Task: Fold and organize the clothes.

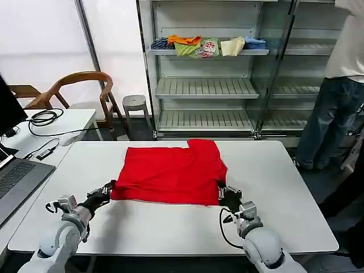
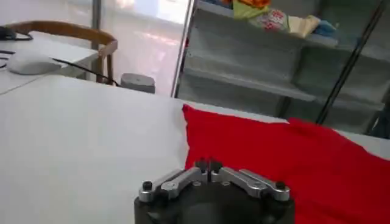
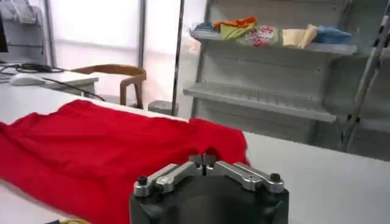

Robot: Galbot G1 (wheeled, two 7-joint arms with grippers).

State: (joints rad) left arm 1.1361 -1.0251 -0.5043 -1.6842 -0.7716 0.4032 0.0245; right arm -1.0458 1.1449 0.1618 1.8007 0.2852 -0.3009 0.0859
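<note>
Gripping, left end effector (image 1: pixel 108 190): clenched on the near left corner of the red T-shirt (image 1: pixel 170 173), low over the bench (image 1: pixel 284 193); in the left wrist view the fingers (image 2: pixel 207 165) meet at the red hem.
Gripping, right end effector (image 1: pixel 223 192): clenched on the shirt's near right corner, fingers (image 3: pixel 206 159) pressed together against the fabric in the right wrist view.
Red T-shirt: lies spread and rumpled at the bench's middle, print not visible, one part jutting toward the far edge.
Bench: white, matte, bare around the shirt on all sides.
Side desk (image 1: pixel 68 122): left of the bench, carrying a laptop (image 1: pixel 17 179), coiled black cables (image 1: pixel 44 118) and a white mouse (image 2: pixel 30 63).
Chair (image 1: pixel 79 85): wooden, curved back, behind the side desk, with a small grey stool (image 1: pixel 135 103) near it.
Shelving (image 1: pixel 205 88): grey metal racks against the far wall; small folded garments (image 1: pixel 207 45) in orange, green, cream and blue sit in a row on an upper shelf.
Person (image 1: pixel 335 85): stands at the far right, beside the shelving, well apart from the bench.
</note>
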